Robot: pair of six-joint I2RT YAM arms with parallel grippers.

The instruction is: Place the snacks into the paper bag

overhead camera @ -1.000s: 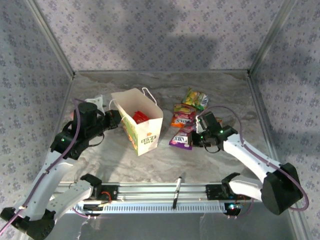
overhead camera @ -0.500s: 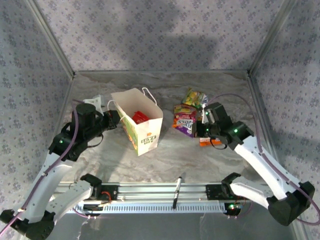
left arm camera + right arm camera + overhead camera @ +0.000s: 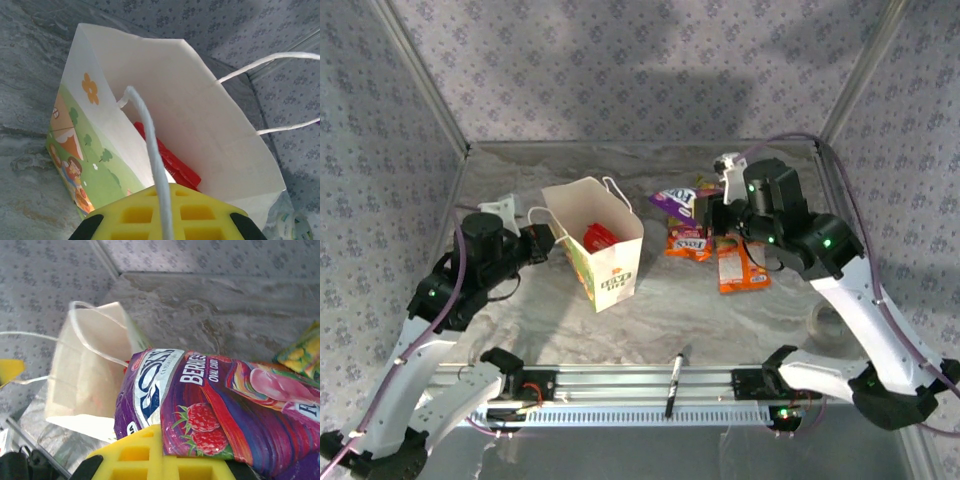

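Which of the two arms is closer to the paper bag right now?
Left. The left gripper pinches a handle of the paper bag at its left edge; the right gripper, holding the purple packet, is apart to the bag's right.

There are 5 snack packets (red [image 3: 599,237], purple [image 3: 677,200], orange [image 3: 687,243], orange-pink [image 3: 740,268], yellow-green [image 3: 300,352]), 1 paper bag [image 3: 612,272] and 1 black pen [image 3: 674,385].

We see a slim black pen [image 3: 674,385] lying slantwise across the ribbed silver metal rail [image 3: 610,384] at the near edge of the grey marbled tabletop [image 3: 670,310]. Pale lilac flower-patterned walls [image 3: 620,70] enclose it. A small white object [image 3: 507,206], too unclear to identify, sits far left.
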